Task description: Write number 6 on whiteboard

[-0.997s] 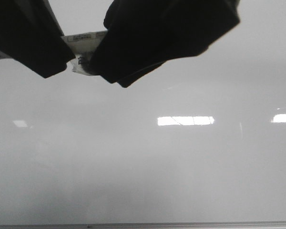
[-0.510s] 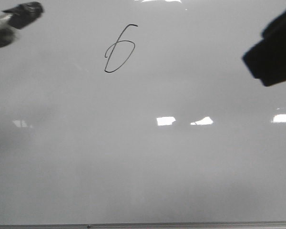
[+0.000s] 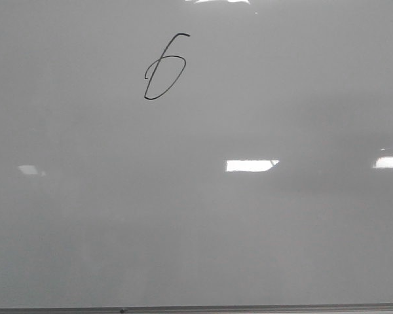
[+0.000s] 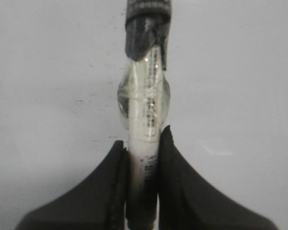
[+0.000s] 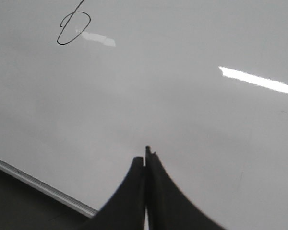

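Note:
The whiteboard [image 3: 196, 216] fills the front view, glossy pale grey with glare patches. A thin black slanted number 6 [image 3: 164, 69] is drawn on its upper left; it also shows in the right wrist view [image 5: 73, 25]. Neither gripper shows in the front view. In the left wrist view my left gripper [image 4: 143, 143] is shut on a white marker [image 4: 144, 112] with a dark taped tip [image 4: 146, 26], held over the board. In the right wrist view my right gripper [image 5: 146, 155] is shut and empty above the board.
The board's thin grey frame edge runs along the bottom of the front view [image 3: 196, 309] and crosses a corner of the right wrist view [image 5: 38, 186], with dark floor beyond it. Bright rectangular light reflections [image 3: 251, 165] lie on the board.
Both arms have drawn out of the front view: one second ago they covered the top of the board, half a second ago they were at the left and right edges. The 6 is now uncovered.

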You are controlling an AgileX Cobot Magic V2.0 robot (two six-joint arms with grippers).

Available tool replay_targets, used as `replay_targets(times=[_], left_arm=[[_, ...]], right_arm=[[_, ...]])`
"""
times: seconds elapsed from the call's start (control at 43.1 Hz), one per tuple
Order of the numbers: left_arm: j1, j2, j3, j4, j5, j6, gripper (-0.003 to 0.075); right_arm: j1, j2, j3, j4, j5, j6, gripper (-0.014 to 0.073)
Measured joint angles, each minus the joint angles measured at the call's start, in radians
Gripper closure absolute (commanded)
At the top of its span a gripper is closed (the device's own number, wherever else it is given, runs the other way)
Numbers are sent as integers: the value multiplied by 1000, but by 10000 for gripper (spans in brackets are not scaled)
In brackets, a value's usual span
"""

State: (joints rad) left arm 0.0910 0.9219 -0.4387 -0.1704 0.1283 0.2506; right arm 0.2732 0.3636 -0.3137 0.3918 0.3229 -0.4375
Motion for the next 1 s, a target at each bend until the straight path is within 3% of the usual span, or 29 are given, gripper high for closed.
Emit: replay_targets(times=[0.232, 0.649, 0.719, 0.881, 0.997], left_arm=[[0, 175, 51, -7, -300, -1, 730], [0, 494, -47, -8, -351, -3, 721], [0, 504, -50, -9, -360, -3, 691], [0, 517, -50, -9, -368, -3, 537], [0, 520, -53, -9, -383, -3, 486]], right_arm=[[0, -4, 0, 3, 0, 0, 662], [0, -4, 1, 8, 0, 2, 662], [0, -4, 1, 8, 0, 2, 662], [0, -4, 1, 8, 0, 2, 662], [0, -4, 1, 9, 0, 2, 662]])
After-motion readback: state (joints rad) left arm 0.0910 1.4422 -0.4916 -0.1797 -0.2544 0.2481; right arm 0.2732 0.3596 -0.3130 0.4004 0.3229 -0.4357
